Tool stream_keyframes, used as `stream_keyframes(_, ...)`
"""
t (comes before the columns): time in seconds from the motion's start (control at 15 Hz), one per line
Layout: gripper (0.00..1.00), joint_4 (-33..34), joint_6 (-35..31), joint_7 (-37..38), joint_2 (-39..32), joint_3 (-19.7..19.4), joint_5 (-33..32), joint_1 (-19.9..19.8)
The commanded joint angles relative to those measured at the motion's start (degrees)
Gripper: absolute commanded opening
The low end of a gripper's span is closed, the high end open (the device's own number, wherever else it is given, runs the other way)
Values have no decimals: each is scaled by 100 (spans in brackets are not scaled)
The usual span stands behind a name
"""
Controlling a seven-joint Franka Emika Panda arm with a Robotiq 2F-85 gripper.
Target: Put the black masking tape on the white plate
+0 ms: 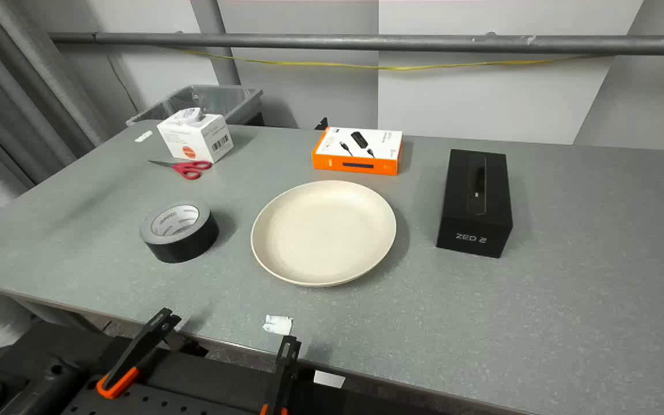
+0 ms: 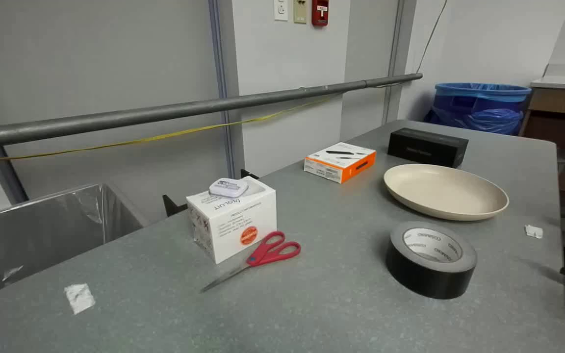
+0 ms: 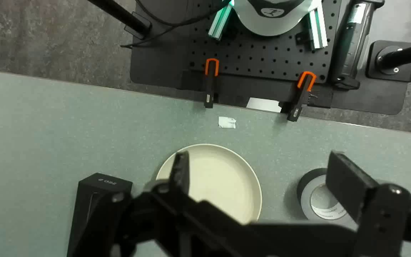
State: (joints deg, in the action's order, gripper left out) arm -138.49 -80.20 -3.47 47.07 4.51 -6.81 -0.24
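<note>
The black masking tape lies flat on the grey table, its grey inner core facing up, in both exterior views (image 1: 182, 246) (image 2: 432, 278). The cream-white plate stands beside it with nothing on it (image 1: 323, 233) (image 2: 447, 192). In the wrist view my gripper (image 3: 259, 154) is open with nothing between its fingers, high above the table. Its left finger covers part of the plate (image 3: 223, 175); its right finger hides part of the tape (image 3: 307, 194). The gripper is out of sight in both exterior views.
A tall black box (image 1: 475, 202) stands on the plate's far side from the tape. An orange-white box (image 1: 358, 151), a white box (image 1: 196, 138) and red scissors (image 1: 191, 169) lie toward the back. Black clamps (image 3: 211, 84) grip the table edge near the robot base.
</note>
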Motion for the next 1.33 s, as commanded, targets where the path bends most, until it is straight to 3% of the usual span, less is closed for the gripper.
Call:
stream_keyframes(0.0,100,15,22,86,-20,-96,-53,149)
stream_keyframes(0.27,100,-49,-411,222,-113,-31,36,178)
stream_keyframes(0.53,100,-423,-1953,549,-748,263,323,375)
stream_keyframes(0.8,100,-669,-3000,781,-1576,675,192,575)
stream_keyframes(0.93,100,-573,-2938,608,-1923,682,228,689)
stream_keyframes(1.0,100,-710,-2882,662,-1613,626,193,666)
stream_keyframes(1.27,100,-647,-2891,650,-1920,642,202,724)
